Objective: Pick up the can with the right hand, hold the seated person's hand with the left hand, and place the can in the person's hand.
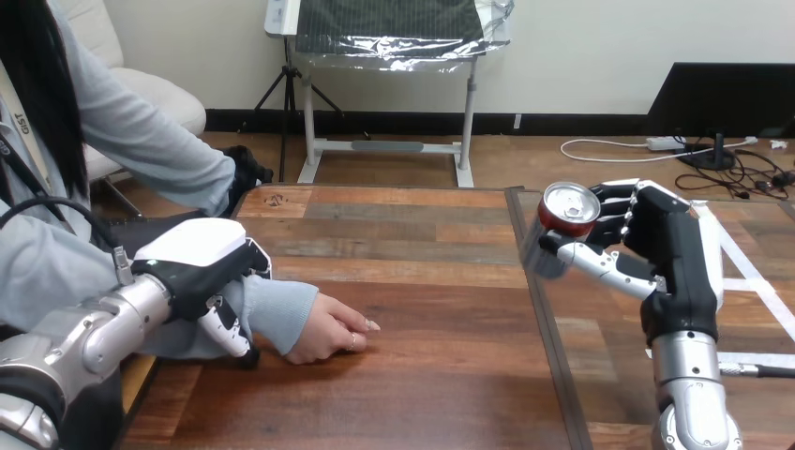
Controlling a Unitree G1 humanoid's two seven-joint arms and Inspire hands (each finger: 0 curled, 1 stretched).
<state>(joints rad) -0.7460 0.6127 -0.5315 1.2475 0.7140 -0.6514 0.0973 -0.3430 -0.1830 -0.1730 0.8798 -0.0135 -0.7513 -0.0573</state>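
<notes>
A silver can (562,217) with a red band below its top is held above the table at the right. My right hand (656,244) is shut on it, thumb across its front and fingers behind. At the left, the person's hand (328,330) rests knuckles-up on the table (441,375), loosely closed. My left hand (202,267) lies over the person's forearm just behind the wrist, fingers and thumb curled down round the light blue sleeve.
A dark seam (548,319) runs front to back down the table between the person's hand and my right hand. White tape lines (759,281) mark the table's right part.
</notes>
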